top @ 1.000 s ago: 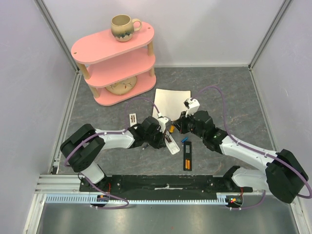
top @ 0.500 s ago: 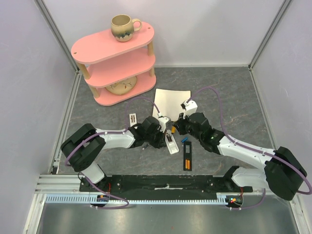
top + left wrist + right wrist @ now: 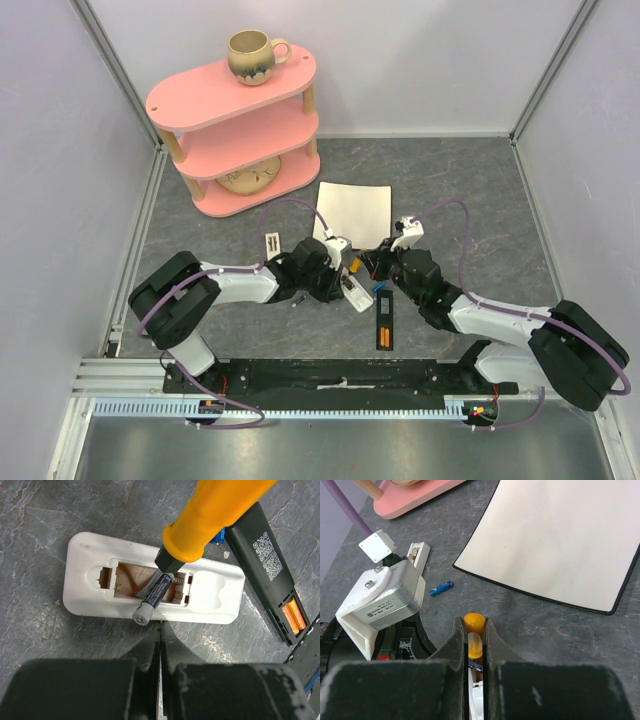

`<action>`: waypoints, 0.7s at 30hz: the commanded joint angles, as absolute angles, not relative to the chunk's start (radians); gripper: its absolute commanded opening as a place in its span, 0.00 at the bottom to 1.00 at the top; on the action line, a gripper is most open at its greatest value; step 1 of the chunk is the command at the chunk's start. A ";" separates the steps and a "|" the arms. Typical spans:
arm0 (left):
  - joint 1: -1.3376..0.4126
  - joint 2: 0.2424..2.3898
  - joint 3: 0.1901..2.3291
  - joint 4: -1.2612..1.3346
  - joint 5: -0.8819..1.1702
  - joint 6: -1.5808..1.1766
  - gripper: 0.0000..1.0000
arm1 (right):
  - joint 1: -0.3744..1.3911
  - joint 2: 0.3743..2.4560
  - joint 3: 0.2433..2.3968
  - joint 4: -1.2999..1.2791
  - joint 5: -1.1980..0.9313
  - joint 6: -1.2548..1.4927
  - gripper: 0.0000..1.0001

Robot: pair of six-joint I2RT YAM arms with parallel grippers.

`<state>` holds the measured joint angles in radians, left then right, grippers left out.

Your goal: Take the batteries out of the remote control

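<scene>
In the left wrist view a white remote control (image 3: pixel 215 592) lies back-up with its battery bay uncovered. One blue battery (image 3: pixel 152 600) stands tilted in the bay, its near end lifted over the rim. An orange-handled screwdriver (image 3: pixel 210 515) has its metal tip in the bay beside that battery. My right gripper (image 3: pixel 475 623) is shut on the screwdriver handle (image 3: pixel 474 621). My left gripper (image 3: pixel 160 628) is shut and empty, with its tips at the remote's near edge. From above, the white remote (image 3: pixel 353 296) lies between both wrists. A loose blue battery (image 3: pixel 441 588) lies on the table.
A black remote (image 3: pixel 265 565) with orange cells (image 3: pixel 293 619) in its open bay lies to the right, also seen as the black remote (image 3: pixel 385 322) from above. A white mat (image 3: pixel 352 209), a small white device (image 3: pixel 272 244) and a pink shelf (image 3: pixel 235 95) with a mug (image 3: pixel 252 55) stand behind.
My right wrist has swung right and nearer, tipping the screwdriver in the bay. The left arm has barely moved.
</scene>
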<state>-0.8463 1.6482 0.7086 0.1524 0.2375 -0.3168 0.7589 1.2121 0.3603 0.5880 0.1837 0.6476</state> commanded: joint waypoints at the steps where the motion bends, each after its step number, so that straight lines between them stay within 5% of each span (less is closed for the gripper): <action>1: -0.836 1.701 0.698 0.132 0.183 -0.334 0.02 | 0.765 1.221 0.357 0.600 0.146 0.701 0.00; 11: -0.811 1.692 0.678 0.138 0.173 -0.333 0.02 | 0.765 1.215 0.492 0.287 0.137 0.525 0.00; 21: -0.804 1.713 0.678 0.149 0.173 -0.339 0.02 | 0.739 1.255 0.572 0.238 -0.021 0.503 0.00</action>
<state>-0.8230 1.6604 0.7059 0.1822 0.2588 -0.3363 0.7425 1.2396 0.5354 0.3183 0.0814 0.5220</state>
